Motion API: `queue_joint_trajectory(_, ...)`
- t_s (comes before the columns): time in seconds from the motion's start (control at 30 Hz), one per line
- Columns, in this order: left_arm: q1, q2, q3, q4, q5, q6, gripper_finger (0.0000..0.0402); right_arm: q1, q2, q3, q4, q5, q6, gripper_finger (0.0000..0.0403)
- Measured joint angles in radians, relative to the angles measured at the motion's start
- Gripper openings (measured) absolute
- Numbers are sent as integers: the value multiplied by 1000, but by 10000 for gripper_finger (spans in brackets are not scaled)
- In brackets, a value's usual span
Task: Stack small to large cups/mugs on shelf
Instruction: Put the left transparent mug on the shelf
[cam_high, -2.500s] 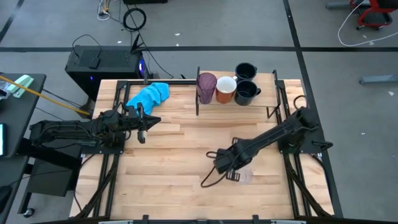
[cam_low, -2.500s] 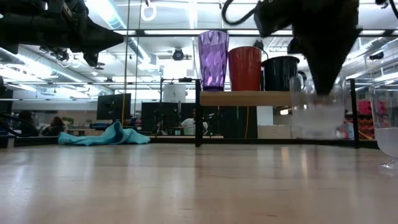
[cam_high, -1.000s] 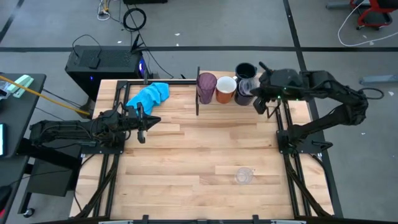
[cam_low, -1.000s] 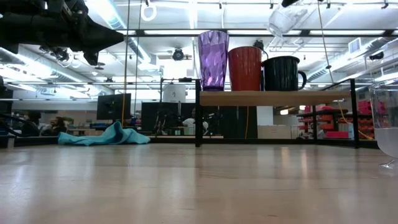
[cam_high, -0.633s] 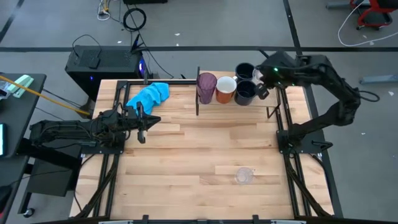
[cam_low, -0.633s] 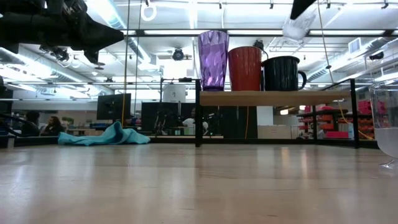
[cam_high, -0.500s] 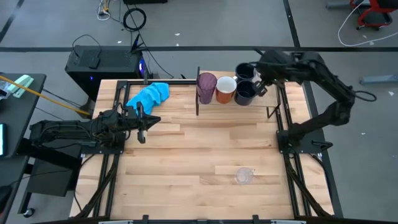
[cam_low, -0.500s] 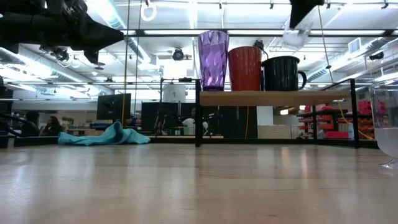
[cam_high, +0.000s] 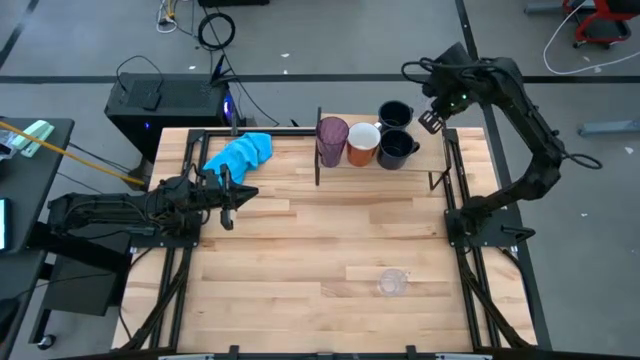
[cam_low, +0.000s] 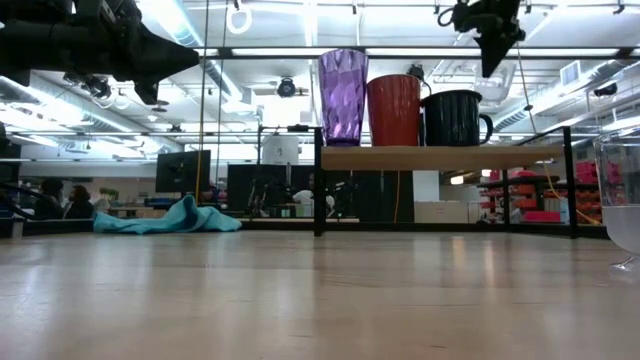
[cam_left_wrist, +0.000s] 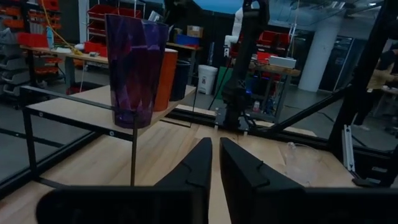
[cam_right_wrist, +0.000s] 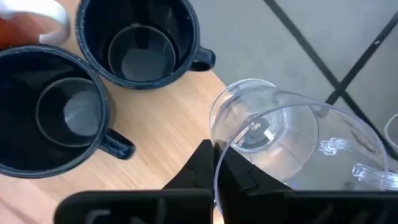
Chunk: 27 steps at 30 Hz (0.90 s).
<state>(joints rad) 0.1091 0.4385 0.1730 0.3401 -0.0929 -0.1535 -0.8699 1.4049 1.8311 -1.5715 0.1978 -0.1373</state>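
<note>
The shelf (cam_high: 425, 160) stands at the table's far right and bears the purple tumbler (cam_high: 332, 140), the orange mug (cam_high: 362, 143) and two navy mugs (cam_high: 396, 148) (cam_high: 395, 113). My right gripper (cam_high: 437, 112) hovers high over the shelf's far right corner, shut on a small clear cup (cam_right_wrist: 280, 143) beside the mugs (cam_right_wrist: 140, 40) (cam_right_wrist: 53, 112). The second clear cup (cam_high: 392, 282) stands on its base on the table's near right. My left gripper (cam_high: 236, 195) is shut and empty, held above the table's left side. My right gripper pinches the clear cup's wall at its rim (cam_right_wrist: 216, 146), one finger inside the cup and one outside. The cup is lifted clear above the shelf and tilted, its mouth turned toward the wrist and its clear handle (cam_right_wrist: 360, 165) on the side away from the fingers.
A blue cloth (cam_high: 240, 153) lies at the far left of the table. Black frame rails run along both table sides. Bare shelf wood (cam_right_wrist: 168, 124) shows beside the navy mugs' handles. Bare tabletop lies between the two arms.
My right gripper, still shut on the clear cup, has moved from over the table's near right toward the table's far edge and turned about. In the low view the tilted cup has swung in behind the gripper.
</note>
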Motion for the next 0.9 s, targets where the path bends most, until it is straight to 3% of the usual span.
queue_joint_trajectory(0.17,0,0,0,1,0,0,32,-63,31,-42,0,-69,-79,7)
queue_joint_trajectory(0.37,0,0,0,6,0,-3,28,-72,55,-76,0,-81,-147,7)
queue_joint_trajectory(0.67,0,0,0,6,0,-19,39,-100,74,-89,1,-129,-163,7)
queue_joint_trajectory(0.9,0,0,0,6,0,-19,31,-138,67,-200,10,-171,-172,8)
